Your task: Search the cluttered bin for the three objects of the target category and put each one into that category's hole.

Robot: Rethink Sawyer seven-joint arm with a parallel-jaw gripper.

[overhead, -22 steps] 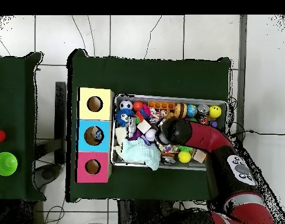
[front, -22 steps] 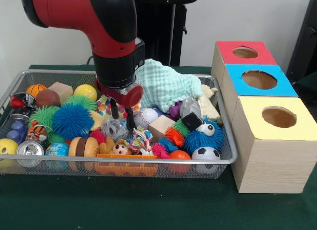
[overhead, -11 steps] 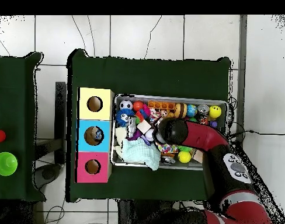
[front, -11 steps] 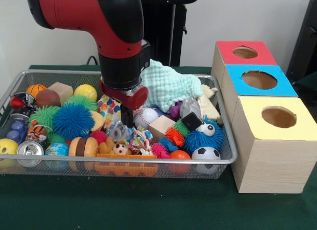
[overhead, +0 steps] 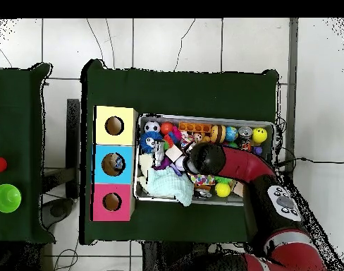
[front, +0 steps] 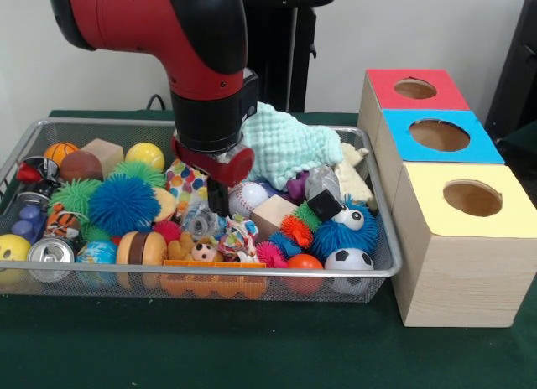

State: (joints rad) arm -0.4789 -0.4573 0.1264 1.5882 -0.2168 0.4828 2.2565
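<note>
Dozens of toys crowd the wire bin; near its middle the gripper is closed beside a crinkly clear toy, whose neighbours could snag. Beyond the bin's right edge, three boxes wait, and the slick toy could slip before reaching them.

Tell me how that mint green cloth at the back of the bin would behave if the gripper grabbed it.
The mint green cloth lies crumpled and draped over other toys, so it is probably floppy and would sag from a grip. Its bumpy knit looks easy to pinch, not slippery. It likely weighs little, though lifting it might drag neighbours like the cream plush.
</note>
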